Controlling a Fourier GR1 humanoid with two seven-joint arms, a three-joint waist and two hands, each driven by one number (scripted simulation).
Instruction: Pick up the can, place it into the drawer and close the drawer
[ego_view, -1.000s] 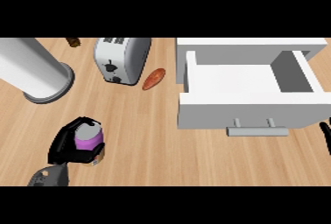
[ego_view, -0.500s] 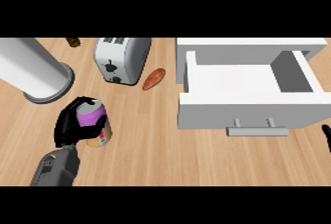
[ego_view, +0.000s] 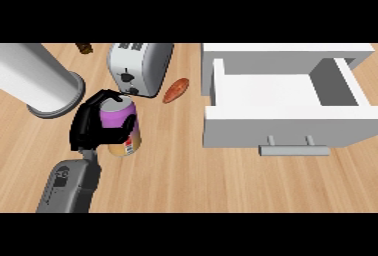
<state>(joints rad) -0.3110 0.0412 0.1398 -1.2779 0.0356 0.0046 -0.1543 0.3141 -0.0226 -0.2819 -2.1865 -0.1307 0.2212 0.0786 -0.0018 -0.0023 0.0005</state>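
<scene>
Item: can (ego_view: 120, 125), purple-walled with a pale lid and an orange and red label at its lower end; we are holding it at about nine o'clock on the counter (ego_view: 221, 185), just below the toaster (ego_view: 139, 67). Our left hand (ego_view: 92, 125) is curling its fingers and thumb round the can's side, which we judge suits carrying it across without covering either end. The can's long axis is running roughly twelve to six o'clock, lid toward twelve and slightly toward us, so it is standing close to upright; whether its base is touching the wood we cannot tell. Item: drawer (ego_view: 284, 107), white, pulled open at three o'clock, handle (ego_view: 294, 149) facing six, well apart from the can; its open cavity is waiting for the can, which is not yet inside. Item: grey cylinder (ego_view: 40, 80) at ten o'clock. Item: reddish oblong foodstuff (ego_view: 176, 90) between toaster and drawer. Our right hand is not showing.
</scene>
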